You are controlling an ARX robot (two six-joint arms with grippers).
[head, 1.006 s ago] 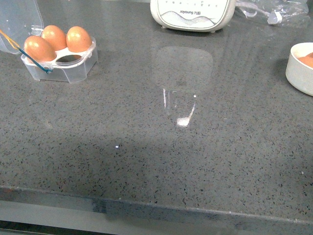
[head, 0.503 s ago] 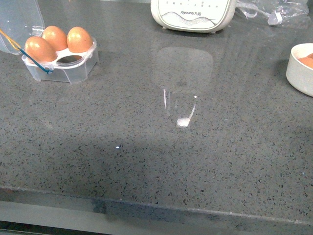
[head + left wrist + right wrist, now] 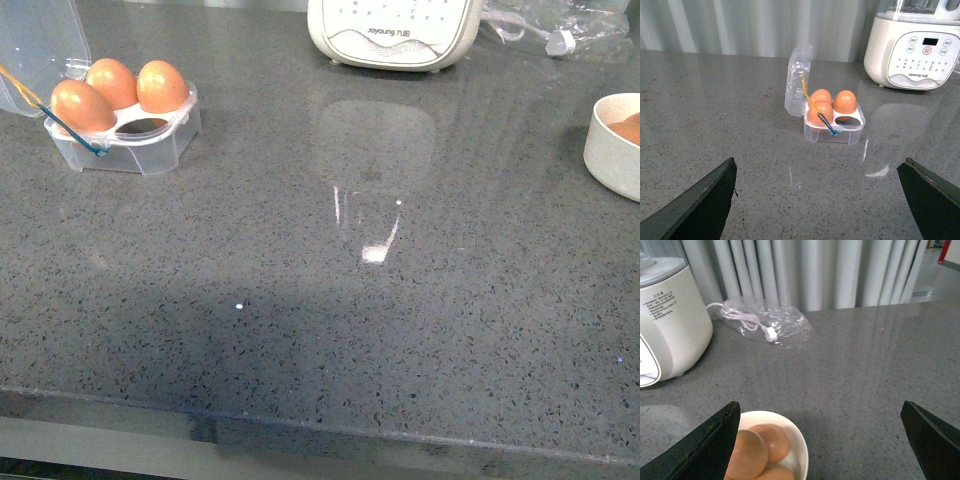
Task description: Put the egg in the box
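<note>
The right gripper [image 3: 820, 407] is spread wide with nothing in it, and close against one of its dark fingers [image 3: 705, 450] sits the white round bowl [image 3: 799, 452], so the egg [image 3: 746, 456] to be moved lies just beside the jaws and off to one side of the gap, not centred between them; at least two more brown eggs crowd it in the bowl. I judge the egg light, rigid and brittle, with a smooth curved shell that could slip from hard pads, so it wants a gentle squeeze across its widest part, taken from above where the neighbours leave room, and the arm would need to shift towards the bowl first. The left gripper [image 3: 818, 161] is likewise fully open and empty, and the clear plastic egg box [image 3: 834, 131] stands well ahead of it, roughly in line with the gap. Its hinged lid [image 3: 797, 80] is raised, three cups hold eggs and the fourth cup [image 3: 148, 125], the one nearest the middle of the counter, is vacant. In the front view box and bowl lie well apart, at opposite ends of the grey speckled countertop [image 3: 330, 330], with neither arm showing. Further out stand the cream Joyoung appliance [image 3: 395, 30] and a clear bag holding a white cable [image 3: 765, 325]
</note>
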